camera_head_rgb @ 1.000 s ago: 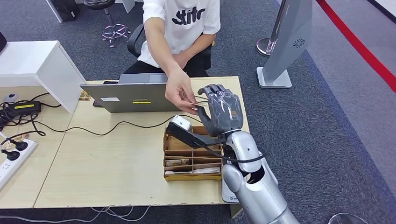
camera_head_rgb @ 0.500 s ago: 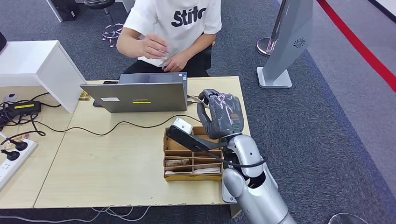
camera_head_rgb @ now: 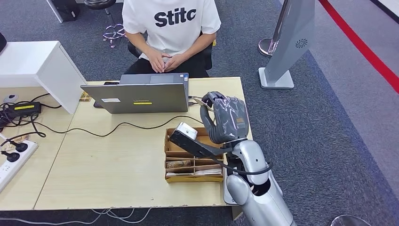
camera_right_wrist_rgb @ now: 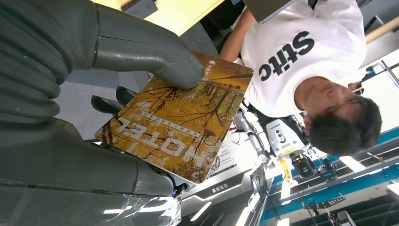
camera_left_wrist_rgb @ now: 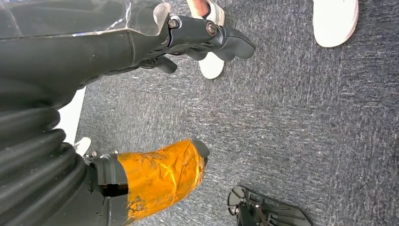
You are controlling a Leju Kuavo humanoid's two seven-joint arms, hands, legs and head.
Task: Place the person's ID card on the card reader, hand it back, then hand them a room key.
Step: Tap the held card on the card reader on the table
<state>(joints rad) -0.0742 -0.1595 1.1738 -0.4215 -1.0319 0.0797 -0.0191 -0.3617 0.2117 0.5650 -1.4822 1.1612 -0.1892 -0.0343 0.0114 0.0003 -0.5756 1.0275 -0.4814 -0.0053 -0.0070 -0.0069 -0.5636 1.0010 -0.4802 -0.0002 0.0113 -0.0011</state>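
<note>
Right hand (camera_right_wrist_rgb: 70, 113) pinches hotel key card (camera_right_wrist_rgb: 176, 115): thin, stiff, light, slippery; hold flat faces near edge. Left hand (camera_left_wrist_rgb: 155, 56) hangs, fingers apart, nothing held. Person (camera_head_rgb: 171, 28) at 12 o'clock.

Open grey laptop (camera_head_rgb: 141, 96), white power strip (camera_head_rgb: 13, 162), grey pedestal (camera_head_rgb: 287, 44)

One laptop (camera_head_rgb: 136, 96), one hotel key card (camera_right_wrist_rgb: 181, 122), one wooden tray (camera_head_rgb: 170, 176) — one person (camera_head_rgb: 171, 23), two white shoes (camera_left_wrist_rgb: 335, 21)
</note>
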